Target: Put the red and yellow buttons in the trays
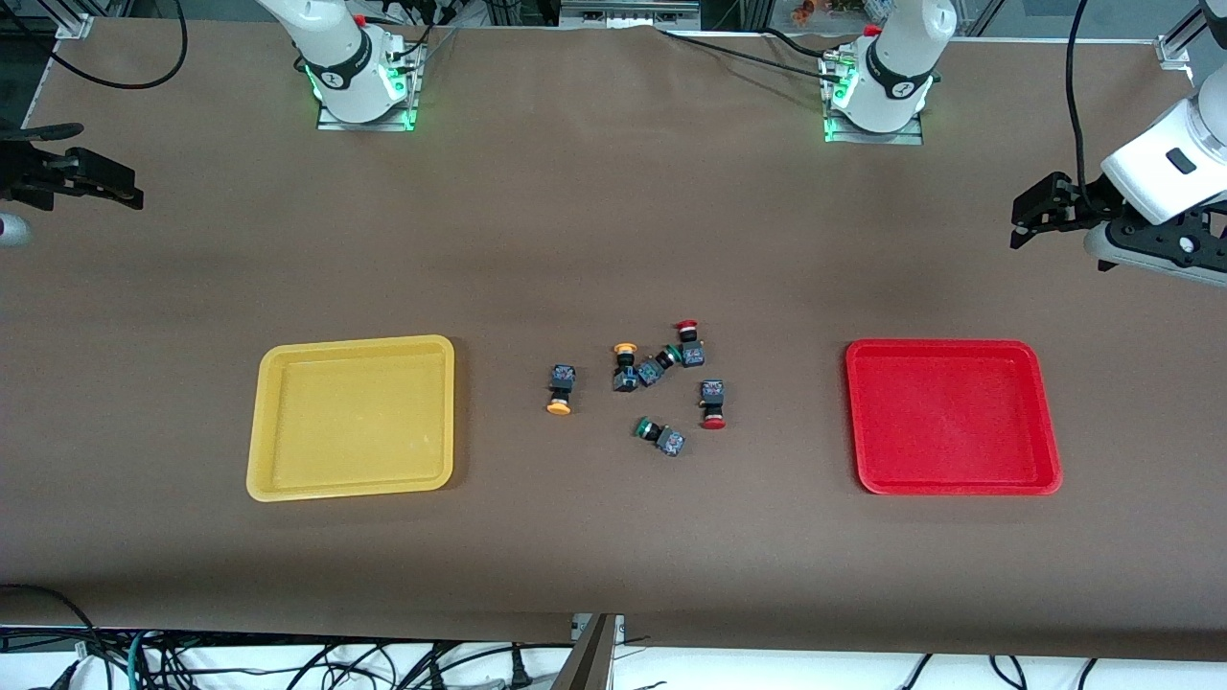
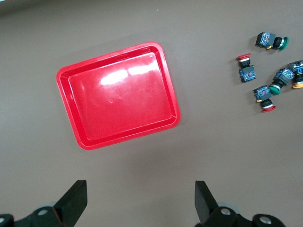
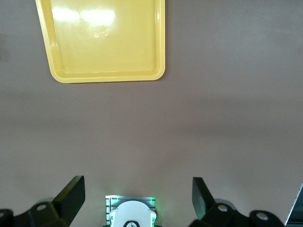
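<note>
Yellow tray (image 1: 288, 479), red tray (image 1: 959, 484), red, yellow-orange and green button caps.

Two green-capped switches (image 1: 659, 435) (image 1: 661, 363); brown table (image 1: 594, 240)

Brown counter (image 1: 613, 220) has a yellow tray (image 1: 278, 422) toward the right arm's end, a red tray (image 1: 1050, 431) toward the left arm's, and six little buttons (image 1: 652, 369) scattered between them.

Six push-button switches are lying on the table, two with red caps (image 1: 686, 326) (image 1: 712, 423), two with yellow-orange caps (image 1: 559, 408) (image 1: 625, 349) and two with green caps (image 1: 642, 426) (image 1: 672, 354), alongside two trays, one yellow tray (image 1: 351, 417) and one red tray (image 1: 952, 417).
</note>
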### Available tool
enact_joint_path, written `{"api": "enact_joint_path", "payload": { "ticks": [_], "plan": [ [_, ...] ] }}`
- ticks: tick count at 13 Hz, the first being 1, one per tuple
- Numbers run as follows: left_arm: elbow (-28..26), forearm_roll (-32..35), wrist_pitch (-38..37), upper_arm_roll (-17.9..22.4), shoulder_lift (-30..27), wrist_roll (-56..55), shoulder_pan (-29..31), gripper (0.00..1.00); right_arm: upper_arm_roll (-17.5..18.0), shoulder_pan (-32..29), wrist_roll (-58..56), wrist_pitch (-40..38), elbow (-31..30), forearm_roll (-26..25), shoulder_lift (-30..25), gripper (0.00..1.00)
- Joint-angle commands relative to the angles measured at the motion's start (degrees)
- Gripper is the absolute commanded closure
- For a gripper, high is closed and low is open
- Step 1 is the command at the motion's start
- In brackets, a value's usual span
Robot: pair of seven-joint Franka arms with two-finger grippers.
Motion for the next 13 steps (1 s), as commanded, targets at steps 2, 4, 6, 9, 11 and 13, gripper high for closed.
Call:
{"api": "enact_joint_path", "payload": {
  "ticks": [2,4,6,9,11,13],
  "plan": [
    [1.0,1.5,-1.2,-0.1,-0.3,-0.6,-0.3,0.00,0.1,-0.1,0.1,-1.0,1.0,-0.8,0.1,0.00],
    [1.0,1.5,-1.2,-0.2,-0.3,-0.6,-0.3,0.00,0.1,-0.1,-0.2,-1.0,1.0,-0.8,0.2,0.00],
    [1.0,1.6,-1.1,-0.2,-0.3,-0.6,-0.3,0.00,0.1,-0.1,-0.5,-0.6,1.0,-0.8,0.2,0.00],
    [1.0,1.6,-1.1,-0.2,-0.2,-0.6,-0.3,0.00,0.3,0.0,0.3,-0.5,1.0,-0.5,0.3,0.00],
    [1.0,1.5,-1.2,-0.2,-0.3,-0.6,-0.3,0.00,0.6,0.3,0.3,-0.3,0.9,-0.4,1.6,0.00],
    [1.0,1.5,-1.2,-0.2,-0.3,-0.8,-0.3,0.00,0.6,0.9,0.3,0.7,0.9,0.6,3.4,0.00]
  ]
}}
